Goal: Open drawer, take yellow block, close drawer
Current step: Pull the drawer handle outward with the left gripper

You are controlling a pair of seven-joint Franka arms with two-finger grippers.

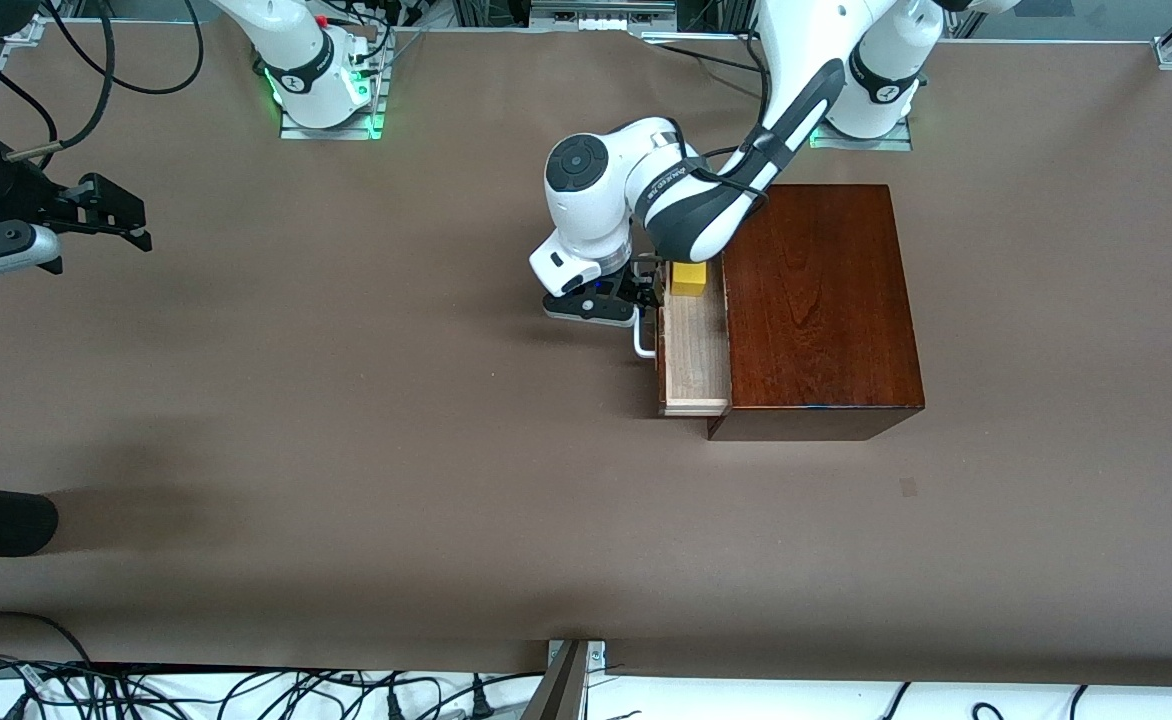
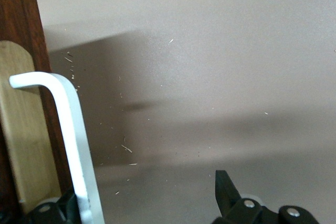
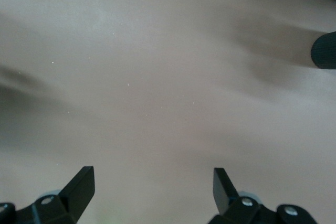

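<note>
The drawer (image 1: pixel 694 352) stands partly pulled out of the dark wooden box (image 1: pixel 814 300), its pale interior exposed. The left tool (image 1: pixel 646 290) sits low at the drawer's front, at the end of the white handle (image 1: pixel 642 340) farther from the front camera. The yellow block (image 1: pixel 689 278) rests inside the drawer, just beside the left tool, partly under that arm's wrist.

The left wrist view shows what the front view hides — the tool's fingers are spread, one dark fingertip (image 2: pixel 224 190) well clear of the handle (image 2: pixel 73 140) over bare desk (image 2: pixel 210 77), the other low against the handle's bar. The block does not appear in that view.

The right tool (image 1: pixel 111 212) waits above the desk toward the right arm's end; its wrist view shows both fingertips (image 3: pixel 81 184) spread wide over bare desk — holding nothing.
</note>
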